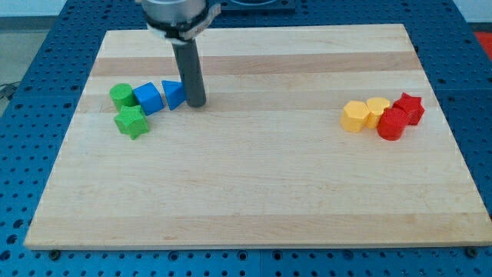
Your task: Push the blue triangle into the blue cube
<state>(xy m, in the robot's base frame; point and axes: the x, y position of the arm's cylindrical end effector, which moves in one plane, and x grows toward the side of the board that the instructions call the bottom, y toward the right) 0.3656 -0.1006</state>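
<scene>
The blue triangle [173,94] lies at the view's upper left on the wooden board [254,185]. The blue cube [147,98] sits just to its left, touching or almost touching it. My tip [196,104] is at the triangle's right edge, right against it. The dark rod rises from there to the arm at the view's top.
A green cylinder [121,95] sits left of the blue cube and a green star [131,121] just below it. At the view's right are a yellow hexagon [354,117], a yellow heart [377,110], a red cylinder [392,124] and a red star [410,108].
</scene>
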